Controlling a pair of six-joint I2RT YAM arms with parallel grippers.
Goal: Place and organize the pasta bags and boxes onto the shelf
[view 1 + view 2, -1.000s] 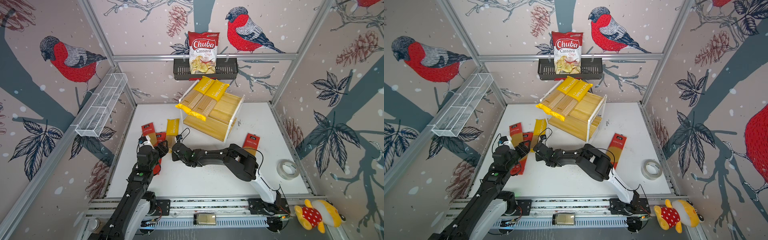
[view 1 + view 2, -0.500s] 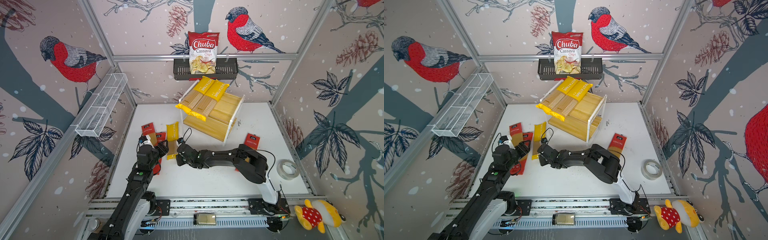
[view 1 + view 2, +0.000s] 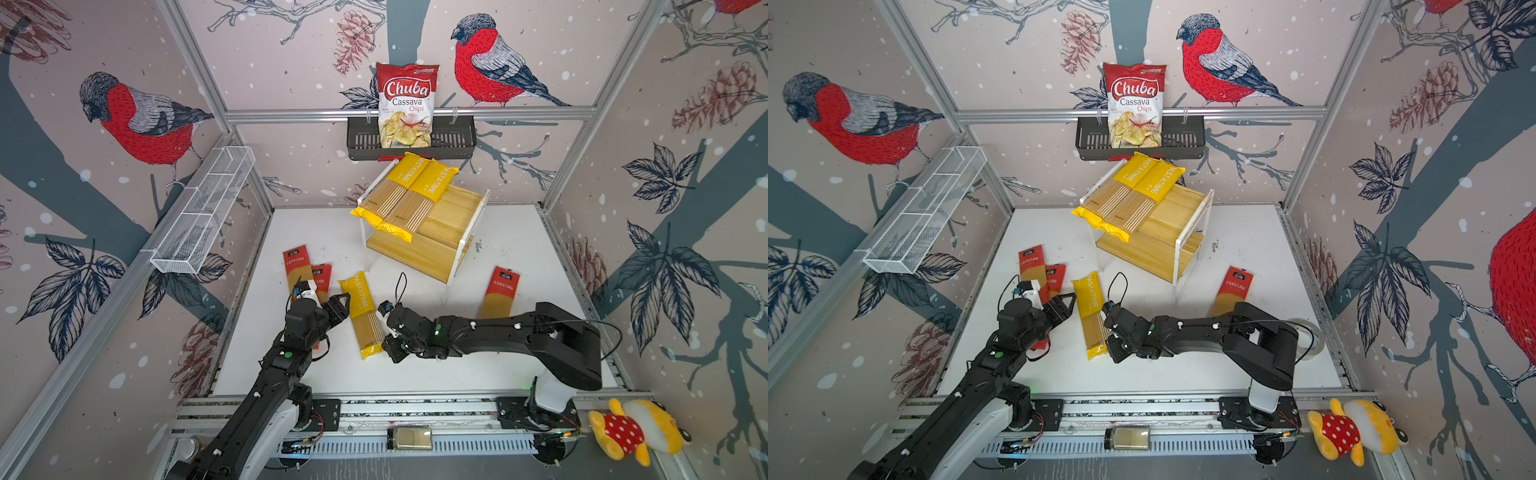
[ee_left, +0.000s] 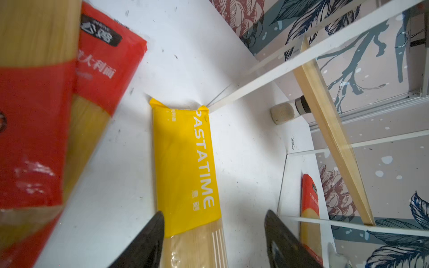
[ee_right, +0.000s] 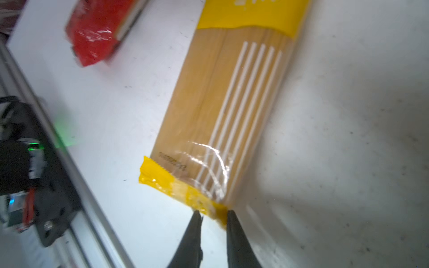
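Observation:
One yellow PASTATIME bag [image 3: 363, 320] [image 3: 1092, 316] lies flat on the white table in front of the shelf [image 3: 457, 208] [image 3: 1179, 208]. My right gripper [image 3: 390, 348] [image 5: 213, 213] sits low at the bag's near end, open by a narrow gap, with a corner of the yellow seal [image 5: 209, 206] between the tips. My left gripper [image 3: 336, 305] [image 4: 213, 218] hovers open beside and over the bag's middle [image 4: 185, 162]. Two yellow bags [image 3: 409, 193] rest side by side on the shelf's upper tier. Two red packs [image 3: 296, 266] lie at the left, partly under the left arm. Another red pack [image 3: 500, 291] lies at the right.
A Chuba chips bag [image 3: 407, 104] stands in the black wall basket [image 3: 361, 145] above the shelf. A white wire tray [image 3: 203, 212] hangs on the left wall. A tape roll [image 3: 1308, 332] lies by the right arm. A plush toy [image 3: 636, 432] sits off the table's front right.
The right gripper drew back toward the front, dragging the yellow bag with it, and its jaws are just starting to part. The left arm has shifted a little and come lower.

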